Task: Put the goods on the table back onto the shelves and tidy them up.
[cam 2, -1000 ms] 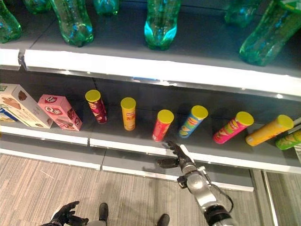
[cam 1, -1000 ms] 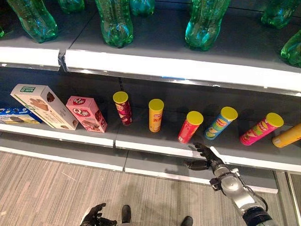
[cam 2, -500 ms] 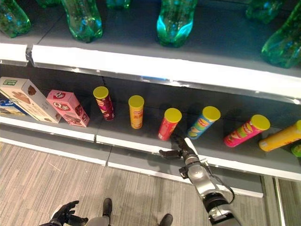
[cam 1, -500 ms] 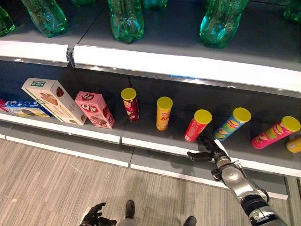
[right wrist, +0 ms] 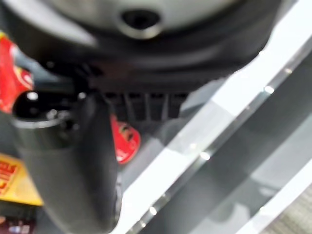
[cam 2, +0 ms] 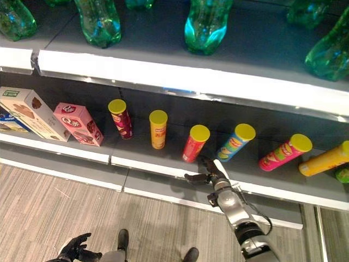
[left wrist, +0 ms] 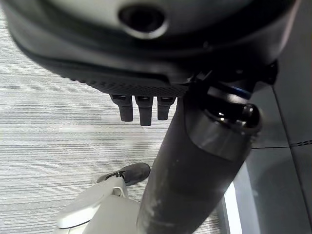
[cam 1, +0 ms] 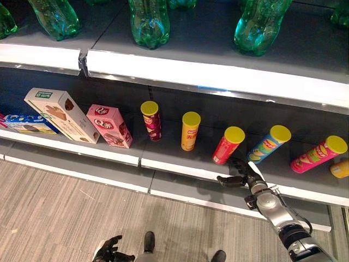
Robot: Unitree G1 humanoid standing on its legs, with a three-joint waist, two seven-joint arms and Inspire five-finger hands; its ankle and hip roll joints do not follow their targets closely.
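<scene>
Right robot hand (cam 1: pixel 242 176) is at the front lip of the lower shelf (cam 1: pixel 180 169), fingers spread and holding nothing, just below the red chip can (cam 1: pixel 227 145) and near the blue chip can (cam 1: pixel 267 143). Left robot hand (cam 1: pixel 110 251) hangs beside the robot's leg with fingers loosely curled, empty.

Risk: a finger brushing the red can could probably tip it off the lip or into the blue one. The thumb sticks out sideways and may catch the shelf edge.

Count in the left eye view:
- Chip cans: 6 (maroon, orange, red, blue, pink, plus a yellow one at the frame edge).
- Boxes: 3 (blue, beige, pink).
- Green bottles on the upper shelf (cam 1: pixel 218 76): several, cropped, so no exact count.
</scene>
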